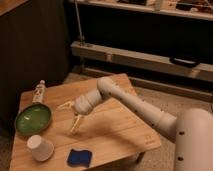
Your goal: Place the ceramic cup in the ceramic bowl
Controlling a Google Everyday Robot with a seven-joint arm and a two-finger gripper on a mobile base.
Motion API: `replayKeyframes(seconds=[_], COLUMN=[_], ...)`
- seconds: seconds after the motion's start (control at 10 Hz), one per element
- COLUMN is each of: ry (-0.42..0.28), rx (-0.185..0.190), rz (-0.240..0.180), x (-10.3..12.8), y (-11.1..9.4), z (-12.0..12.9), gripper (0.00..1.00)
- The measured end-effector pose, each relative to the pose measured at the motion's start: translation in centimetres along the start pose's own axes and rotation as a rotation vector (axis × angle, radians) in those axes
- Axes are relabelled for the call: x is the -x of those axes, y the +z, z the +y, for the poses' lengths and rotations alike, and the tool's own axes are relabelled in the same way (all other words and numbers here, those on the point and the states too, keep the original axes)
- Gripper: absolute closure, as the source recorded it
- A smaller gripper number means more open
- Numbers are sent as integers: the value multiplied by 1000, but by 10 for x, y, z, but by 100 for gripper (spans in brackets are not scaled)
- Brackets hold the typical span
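The white ceramic cup lies upside down or on its side near the front left of the wooden table. The green ceramic bowl sits just behind it at the left edge. My gripper hovers over the middle of the table, right of the bowl and behind and right of the cup. Its two pale fingers are spread apart and hold nothing.
A slim white labelled bottle lies behind the bowl at the table's far left. A blue sponge lies near the front edge, right of the cup. A dark shelf and metal rail stand behind the table.
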Motion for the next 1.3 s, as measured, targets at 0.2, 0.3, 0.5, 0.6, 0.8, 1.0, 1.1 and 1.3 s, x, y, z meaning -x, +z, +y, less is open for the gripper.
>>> replayKeyframes(seconds=[0.2,0.3,0.5,0.6,0.8,1.0,1.1,1.3], ry=[25,29,29,32,28,18,16,15], rx=[-41,-84,-127,-141,-164,-165,-161,-135], rz=[38,45,37,32,6,10,18,38], x=[5,7,7,5,1,3,5,7], y=[7,12,13,12,14,24,30,50], z=[-5,-8,-6,-4,4,12,14,14], gripper=[20,20,20,20,20,20,20,20])
